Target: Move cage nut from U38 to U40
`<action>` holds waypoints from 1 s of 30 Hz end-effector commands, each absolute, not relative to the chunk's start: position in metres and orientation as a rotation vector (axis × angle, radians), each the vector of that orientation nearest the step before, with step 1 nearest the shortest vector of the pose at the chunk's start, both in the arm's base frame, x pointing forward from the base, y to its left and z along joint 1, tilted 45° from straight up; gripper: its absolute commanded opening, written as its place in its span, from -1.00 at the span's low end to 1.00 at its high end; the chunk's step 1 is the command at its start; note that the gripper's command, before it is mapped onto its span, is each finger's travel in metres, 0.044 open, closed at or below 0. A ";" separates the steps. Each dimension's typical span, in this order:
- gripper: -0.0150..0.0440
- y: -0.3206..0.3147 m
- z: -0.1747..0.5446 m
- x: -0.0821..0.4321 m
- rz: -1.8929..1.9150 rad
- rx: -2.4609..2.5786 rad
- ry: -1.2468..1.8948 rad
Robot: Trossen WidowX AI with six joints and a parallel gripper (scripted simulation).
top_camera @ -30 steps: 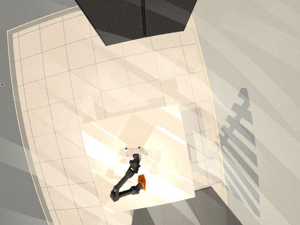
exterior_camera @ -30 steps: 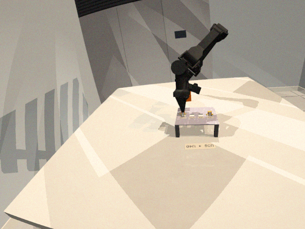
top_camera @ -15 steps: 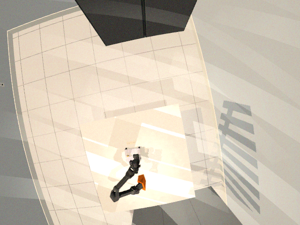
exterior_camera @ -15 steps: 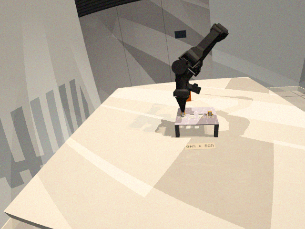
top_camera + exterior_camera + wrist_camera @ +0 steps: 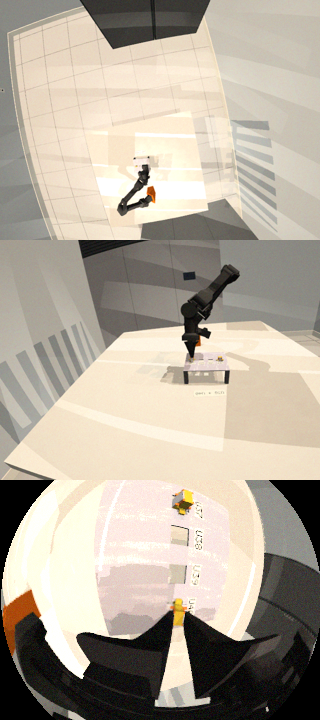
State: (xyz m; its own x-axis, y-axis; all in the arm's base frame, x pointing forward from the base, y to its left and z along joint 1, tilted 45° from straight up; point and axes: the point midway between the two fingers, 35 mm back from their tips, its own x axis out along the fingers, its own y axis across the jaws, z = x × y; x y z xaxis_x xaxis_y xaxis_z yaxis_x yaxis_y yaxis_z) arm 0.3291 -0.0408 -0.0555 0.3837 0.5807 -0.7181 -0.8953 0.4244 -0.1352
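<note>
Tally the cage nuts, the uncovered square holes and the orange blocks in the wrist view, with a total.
Cage nuts: 2
Uncovered square holes: 2
Orange blocks: 1
Total: 5

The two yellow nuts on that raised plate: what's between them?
Two square holes, labelled U38 and U39, lie between the nut at U37 and the nut in the hand; the wrist view shows this.
</note>
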 end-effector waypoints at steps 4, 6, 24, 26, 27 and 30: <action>-0.40 -0.040 -0.055 0.329 0.996 -0.565 0.638; -0.40 -0.040 -0.055 0.328 0.993 -0.566 0.637; -0.40 -0.039 -0.056 0.327 0.979 -0.570 0.632; -0.40 -0.039 -0.056 0.327 0.977 -0.571 0.632; -0.40 -0.039 -0.056 0.326 0.975 -0.571 0.631; -0.40 -0.039 -0.056 0.326 0.973 -0.572 0.630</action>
State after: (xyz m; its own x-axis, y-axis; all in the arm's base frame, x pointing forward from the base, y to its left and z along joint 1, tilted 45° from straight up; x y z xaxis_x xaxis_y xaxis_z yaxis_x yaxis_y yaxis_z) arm 0.3267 -0.0395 -0.0559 0.4128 0.5670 -0.7128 -0.8823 0.4432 -0.1584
